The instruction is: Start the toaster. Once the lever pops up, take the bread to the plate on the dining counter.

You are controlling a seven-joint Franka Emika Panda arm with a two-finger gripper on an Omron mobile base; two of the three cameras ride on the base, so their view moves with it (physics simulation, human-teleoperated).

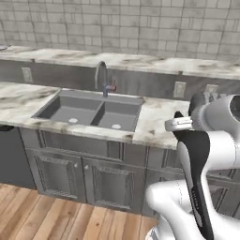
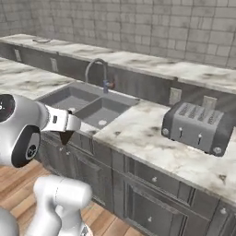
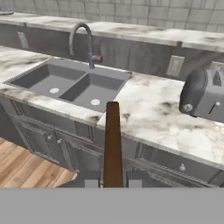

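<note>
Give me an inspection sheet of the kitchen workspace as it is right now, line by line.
Surface: marble worktop, veined, with a raised ledge behind.
Job's things: toaster on the worktop right of the sink; bread edge-on between the fingers.
Clutter: a small object on the raised ledge, left of the sink.
Grippers: gripper shut on the bread, out in front of the worktop.
Cables: nothing seen.
Surroundings: double sink, faucet, wall outlets, grey cabinets, wood floor, tiled wall.

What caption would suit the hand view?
Gripper shut on the bread, facing the sink and toaster.
</note>
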